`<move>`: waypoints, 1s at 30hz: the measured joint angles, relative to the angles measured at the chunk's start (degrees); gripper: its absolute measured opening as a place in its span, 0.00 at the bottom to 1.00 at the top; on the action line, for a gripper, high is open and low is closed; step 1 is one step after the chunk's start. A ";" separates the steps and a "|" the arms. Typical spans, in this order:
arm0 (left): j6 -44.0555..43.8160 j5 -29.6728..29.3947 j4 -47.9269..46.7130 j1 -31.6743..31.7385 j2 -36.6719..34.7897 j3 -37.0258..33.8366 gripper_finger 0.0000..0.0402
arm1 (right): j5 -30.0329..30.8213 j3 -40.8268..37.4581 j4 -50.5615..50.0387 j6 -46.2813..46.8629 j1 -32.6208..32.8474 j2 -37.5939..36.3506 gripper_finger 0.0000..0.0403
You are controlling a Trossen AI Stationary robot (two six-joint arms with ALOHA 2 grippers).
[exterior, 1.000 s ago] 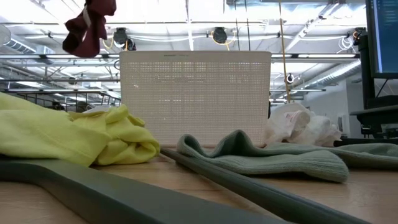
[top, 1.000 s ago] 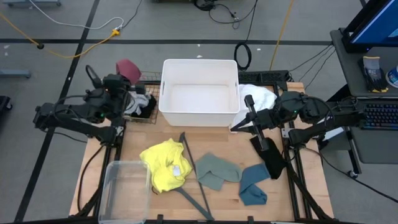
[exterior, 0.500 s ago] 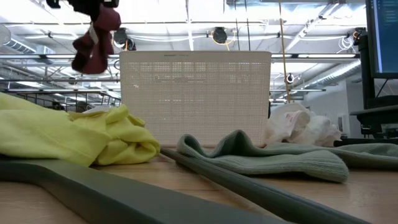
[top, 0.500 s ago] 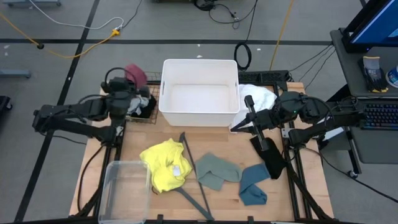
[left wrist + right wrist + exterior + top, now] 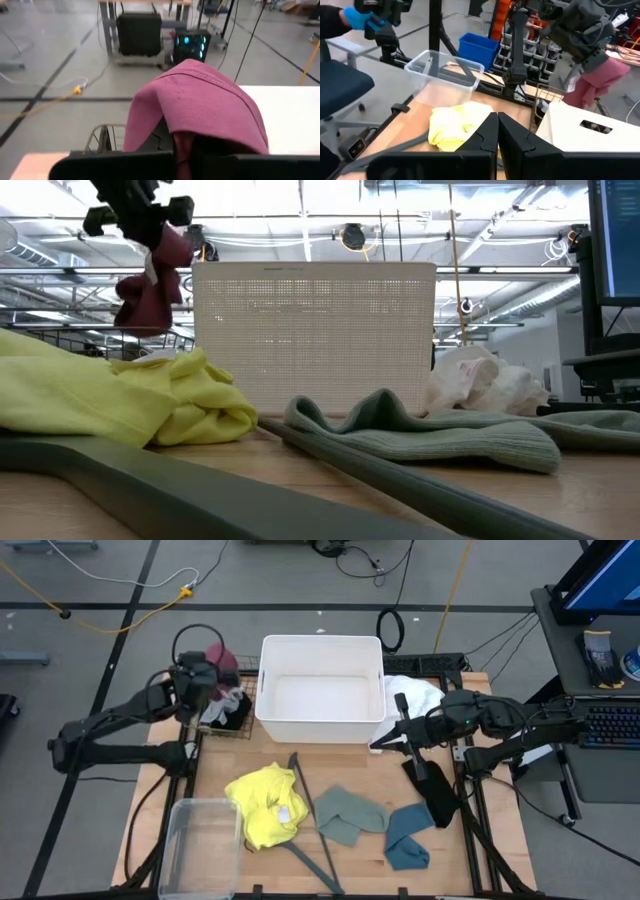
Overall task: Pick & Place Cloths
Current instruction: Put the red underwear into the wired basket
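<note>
Maroon cloth [image 5: 222, 664] hangs clamped in left tool [image 5: 205, 673].

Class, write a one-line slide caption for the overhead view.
Left tool carries the maroon cloth beside the white bin; other cloths lie on the table.

I see a light wooden table top [image 5: 355, 755] carrying a big white rectangular plastic bin [image 5: 320, 686] at the back, with a small black wire basket [image 5: 226, 712] just to its left and a crumpled white cloth [image 5: 415, 695] at its right. Nearer the front lie a clear plastic box [image 5: 203, 841], a rumpled yellow cloth [image 5: 262, 802], a thin dark grey hanger [image 5: 312, 820], a sage green cloth [image 5: 348, 813], a teal cloth [image 5: 406, 836] and a black cloth [image 5: 434, 789].
</note>
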 joint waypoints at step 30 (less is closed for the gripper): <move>-8.18 25.92 -11.49 20.30 18.03 0.00 0.00 | 0.02 0.00 -3.04 -1.50 -0.01 0.00 0.00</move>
